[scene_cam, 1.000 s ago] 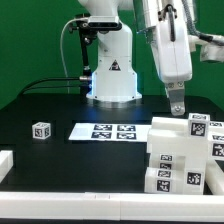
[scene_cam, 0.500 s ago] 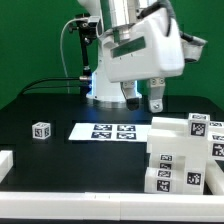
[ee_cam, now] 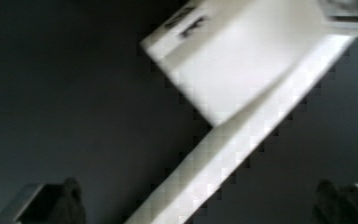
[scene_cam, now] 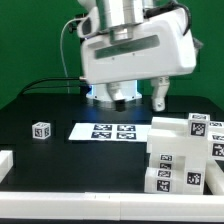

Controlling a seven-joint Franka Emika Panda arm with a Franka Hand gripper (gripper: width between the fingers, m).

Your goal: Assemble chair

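The chair's white tagged pieces (scene_cam: 185, 150) are stacked in a pile at the exterior view's right. A small tagged cube (scene_cam: 40, 130) lies apart at the left. My gripper (scene_cam: 140, 98) hangs high over the back of the table, above and behind the pile, touching nothing. Its jaws are open and empty. In the wrist view the two dark fingertips (ee_cam: 51, 200) stand wide apart. Far below them is a blurred white flat shape (ee_cam: 247, 60) with a long white strip (ee_cam: 220, 160); I cannot tell which piece it is.
The marker board (scene_cam: 112, 130) lies flat mid-table, left of the pile. A white bar (scene_cam: 6, 160) sits at the left edge and a white rim (scene_cam: 90, 205) runs along the front. The robot base (scene_cam: 112, 92) stands behind.
The arm has swung from the exterior view's right toward the middle, and the hand has turned broadside to the camera. The jaws stayed open. The parts have not moved.
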